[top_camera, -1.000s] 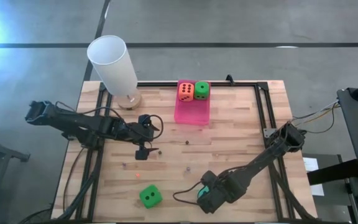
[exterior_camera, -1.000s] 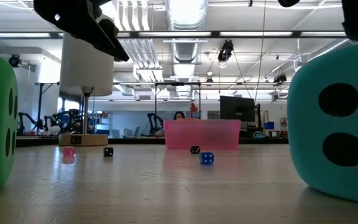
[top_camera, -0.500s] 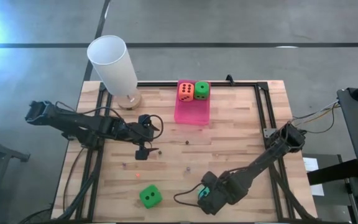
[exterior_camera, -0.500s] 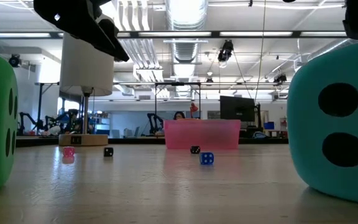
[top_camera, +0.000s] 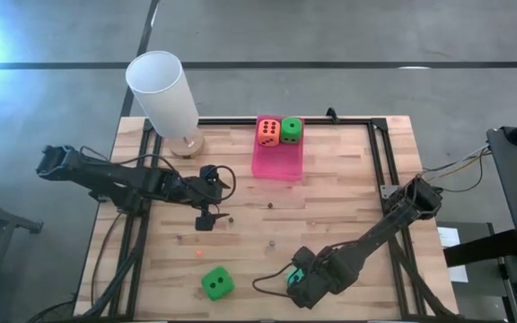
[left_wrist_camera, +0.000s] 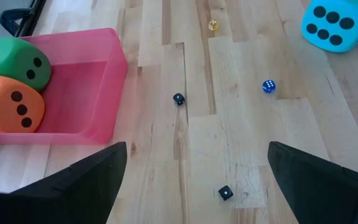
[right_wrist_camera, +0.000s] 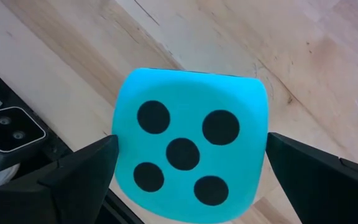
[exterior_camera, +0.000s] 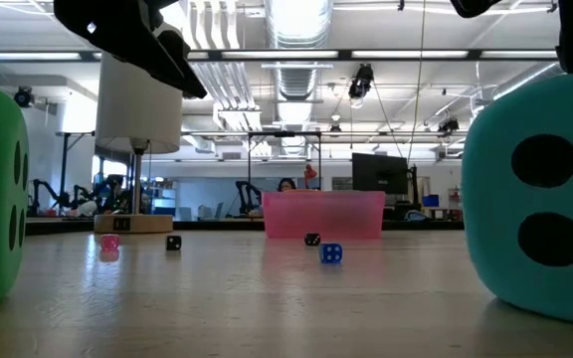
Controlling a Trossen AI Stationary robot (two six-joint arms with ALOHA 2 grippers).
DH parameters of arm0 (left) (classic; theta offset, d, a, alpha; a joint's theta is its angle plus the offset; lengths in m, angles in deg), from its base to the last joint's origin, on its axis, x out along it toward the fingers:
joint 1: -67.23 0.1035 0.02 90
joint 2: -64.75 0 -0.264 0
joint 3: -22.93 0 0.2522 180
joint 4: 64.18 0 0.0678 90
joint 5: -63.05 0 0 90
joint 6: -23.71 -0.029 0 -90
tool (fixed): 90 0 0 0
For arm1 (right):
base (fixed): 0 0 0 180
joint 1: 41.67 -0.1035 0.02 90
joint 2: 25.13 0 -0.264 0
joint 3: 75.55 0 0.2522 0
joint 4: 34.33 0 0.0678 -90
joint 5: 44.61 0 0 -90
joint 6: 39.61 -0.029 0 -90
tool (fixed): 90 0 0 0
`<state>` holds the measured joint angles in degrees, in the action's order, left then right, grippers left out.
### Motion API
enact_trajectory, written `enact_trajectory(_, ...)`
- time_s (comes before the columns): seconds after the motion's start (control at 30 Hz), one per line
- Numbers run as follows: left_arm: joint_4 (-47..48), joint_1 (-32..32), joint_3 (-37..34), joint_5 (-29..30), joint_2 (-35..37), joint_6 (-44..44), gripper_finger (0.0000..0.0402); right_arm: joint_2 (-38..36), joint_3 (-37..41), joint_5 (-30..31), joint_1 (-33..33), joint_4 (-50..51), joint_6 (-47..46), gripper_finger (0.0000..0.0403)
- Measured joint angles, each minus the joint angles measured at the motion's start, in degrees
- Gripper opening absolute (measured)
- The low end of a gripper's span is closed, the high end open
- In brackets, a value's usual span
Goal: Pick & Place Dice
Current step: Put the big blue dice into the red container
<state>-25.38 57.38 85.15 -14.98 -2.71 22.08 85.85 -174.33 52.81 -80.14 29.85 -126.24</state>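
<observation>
STEP: grasp teal die [right_wrist_camera: 190,146] | METHOD: lower right pincer [right_wrist_camera: 190,180] squarely, one finger each side, then close gently | PINCER: right spread wide, straddling die, holding nothing; left pincer [left_wrist_camera: 197,180] spread, idle mid-table | ITEM: soft teal cube, five dark pips up | LOCATION: table [top_camera: 348,193] near edge, right of green die [top_camera: 215,283].

Overhead view of the wooden table [top_camera: 348,179]. A pink bin [top_camera: 276,160] at the far edge holds an orange-red die [top_camera: 268,132] and a green die [top_camera: 292,130] side by side. A white cylinder [top_camera: 163,92] stands near the far left corner. The left gripper [top_camera: 206,218] hangs over the table's left middle. A second green die [top_camera: 216,283] lies near the front edge. The right gripper [top_camera: 300,289] sits over the teal die [top_camera: 292,277], front centre
</observation>
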Motion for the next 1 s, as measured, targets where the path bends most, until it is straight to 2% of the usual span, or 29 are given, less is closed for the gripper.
enact_trajectory(0.27,0.0,0.0,0.0,0.0,0.0,0.02,0.0393,-0.02,-0.08,-0.24,0.0,0.18,0.38,0.04)
enact_trajectory(1.0,0.0,0.0,0.0,0.02,0.0,0.0,0.0393,-0.13,-6.47,0.1,0.0,6.48,3.81,0.04)
